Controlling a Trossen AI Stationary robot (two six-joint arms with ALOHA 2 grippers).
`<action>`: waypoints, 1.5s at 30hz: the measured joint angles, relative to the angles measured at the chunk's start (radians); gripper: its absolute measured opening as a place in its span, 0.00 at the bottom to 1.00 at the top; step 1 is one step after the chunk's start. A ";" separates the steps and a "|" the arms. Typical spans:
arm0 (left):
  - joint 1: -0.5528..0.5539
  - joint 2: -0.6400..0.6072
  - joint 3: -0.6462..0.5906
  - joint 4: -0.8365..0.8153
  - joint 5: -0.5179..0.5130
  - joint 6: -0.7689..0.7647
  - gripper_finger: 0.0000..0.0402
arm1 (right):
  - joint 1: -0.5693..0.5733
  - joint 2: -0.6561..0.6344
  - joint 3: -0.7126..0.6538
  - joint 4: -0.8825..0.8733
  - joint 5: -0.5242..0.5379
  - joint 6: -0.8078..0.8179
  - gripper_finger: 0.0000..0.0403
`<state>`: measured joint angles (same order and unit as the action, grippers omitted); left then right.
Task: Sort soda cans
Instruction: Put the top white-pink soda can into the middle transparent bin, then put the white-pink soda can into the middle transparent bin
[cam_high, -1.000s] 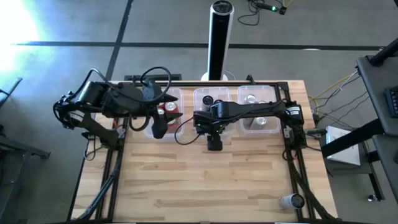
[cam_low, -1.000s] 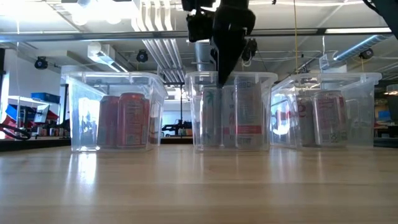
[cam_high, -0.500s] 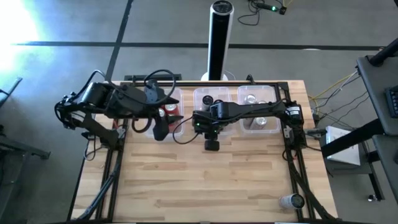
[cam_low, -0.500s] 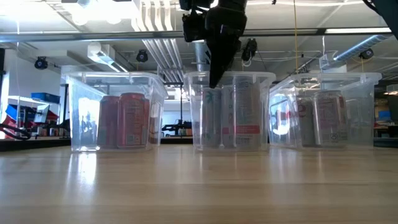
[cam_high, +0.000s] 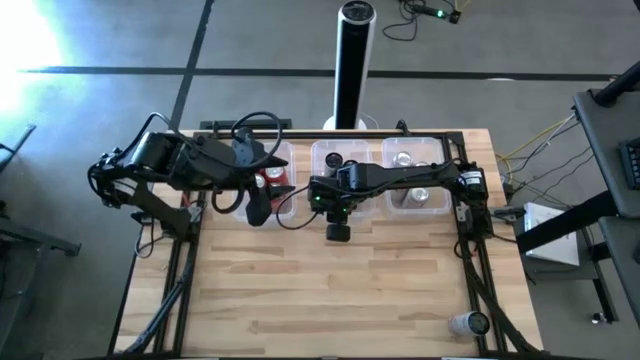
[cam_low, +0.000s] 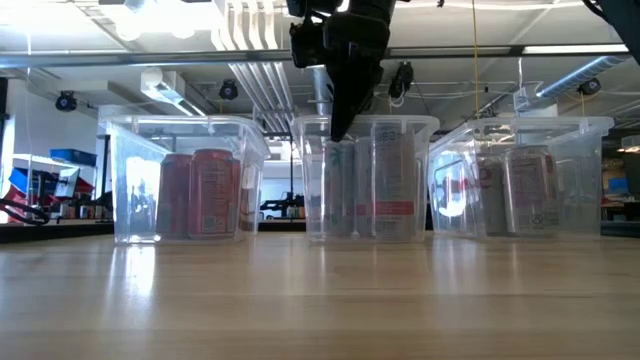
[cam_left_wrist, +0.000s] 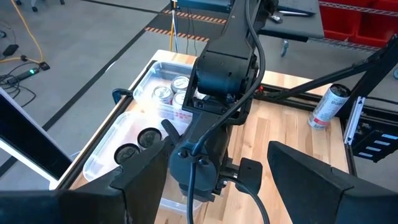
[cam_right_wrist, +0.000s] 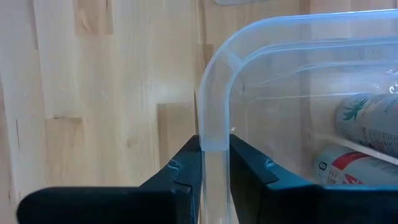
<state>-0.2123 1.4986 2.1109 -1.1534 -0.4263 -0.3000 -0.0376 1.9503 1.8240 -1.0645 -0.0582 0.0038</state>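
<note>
The whole table and both arms are seen straight down from the high view, set well above. From the low view, placed at table-top height near the front edge, the scene is looked across level toward the three tubs along the far edge and the room behind. The same tubs are shared with the high view. The left wrist view is aimed across the tubs and the right arm. The right wrist view is held very close on the middle tub's rim.
</note>
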 joint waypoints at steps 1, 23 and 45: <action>0.000 0.000 0.000 0.000 0.000 0.000 0.65 | 0.000 0.000 0.000 0.000 0.000 0.000 0.14; 0.000 0.011 0.001 0.141 -0.033 0.105 0.65 | 0.006 -0.107 0.156 -0.155 0.005 0.033 0.60; -0.205 0.010 -0.013 0.192 -0.010 0.317 0.65 | 0.597 -0.512 -0.114 -0.440 -0.020 0.885 0.90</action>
<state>-0.4171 1.5085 2.0974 -0.9611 -0.4366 0.0174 0.5593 1.4385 1.7100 -1.5044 -0.0777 0.8892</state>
